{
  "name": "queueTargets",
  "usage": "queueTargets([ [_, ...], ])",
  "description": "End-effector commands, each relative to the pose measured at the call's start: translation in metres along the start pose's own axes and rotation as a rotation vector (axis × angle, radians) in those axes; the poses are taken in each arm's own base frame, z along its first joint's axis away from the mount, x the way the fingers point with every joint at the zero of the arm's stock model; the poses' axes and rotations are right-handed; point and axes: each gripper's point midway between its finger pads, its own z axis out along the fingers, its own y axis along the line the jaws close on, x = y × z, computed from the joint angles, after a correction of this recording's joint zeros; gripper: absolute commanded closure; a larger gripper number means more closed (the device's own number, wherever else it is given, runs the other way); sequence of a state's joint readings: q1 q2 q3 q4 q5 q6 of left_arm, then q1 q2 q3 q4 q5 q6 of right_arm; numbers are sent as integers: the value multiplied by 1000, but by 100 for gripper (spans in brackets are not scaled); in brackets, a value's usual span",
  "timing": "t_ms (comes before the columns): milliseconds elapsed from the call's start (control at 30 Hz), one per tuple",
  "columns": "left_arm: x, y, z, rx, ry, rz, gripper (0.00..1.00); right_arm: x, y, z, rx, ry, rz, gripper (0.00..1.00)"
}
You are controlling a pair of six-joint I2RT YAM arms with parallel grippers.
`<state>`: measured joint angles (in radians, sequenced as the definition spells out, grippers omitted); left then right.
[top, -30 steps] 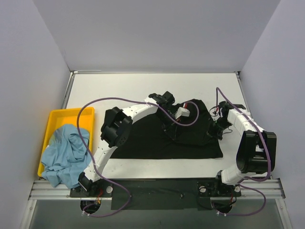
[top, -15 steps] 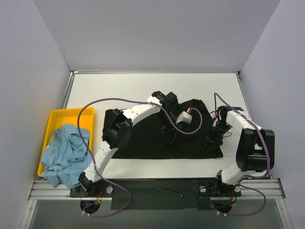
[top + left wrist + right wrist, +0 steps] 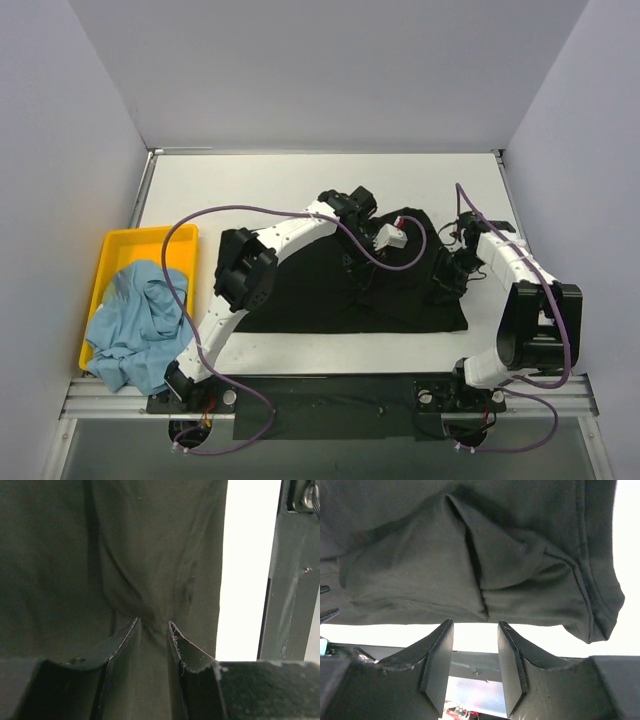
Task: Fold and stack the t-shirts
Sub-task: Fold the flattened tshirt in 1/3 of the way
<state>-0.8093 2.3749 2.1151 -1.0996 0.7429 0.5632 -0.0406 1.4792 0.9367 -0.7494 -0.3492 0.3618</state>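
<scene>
Left gripper, right gripper newly parted; black t-shirt seemingly released.

A shallow rectangular yellow plastic tray sits at the left edge of the flat white desk, in its near half, its long side running near to far. Plain pale grey panels close in the desk — one along the far side, one on the left, one on the right. Along the near edge runs a silver metal rail, with a black base plate at its middle.
</scene>
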Motion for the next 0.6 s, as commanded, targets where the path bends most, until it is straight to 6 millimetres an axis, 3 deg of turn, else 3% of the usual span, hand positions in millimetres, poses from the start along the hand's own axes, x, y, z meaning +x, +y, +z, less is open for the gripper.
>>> queueTargets([
  [0, -9, 7, -1, -75, -33, -56, 63, 5, 6, 20, -9, 34, 41, 64],
  [267, 4, -1, 12, -32, -9, -70, 64, 9, 9, 48, -42, 83, 68, 67],
  [333, 4, -1, 13, -31, -8, -69, 65, 10, 8, 50, -46, 87, 69, 72],
  [467, 5, -4, 15, -21, -4, -66, 66, 14, 1, 47, -19, 87, 88, 99],
  [567, 7, -8, 14, -6, 2, -55, 66, 16, -9, 40, 22, 77, 87, 100],
])
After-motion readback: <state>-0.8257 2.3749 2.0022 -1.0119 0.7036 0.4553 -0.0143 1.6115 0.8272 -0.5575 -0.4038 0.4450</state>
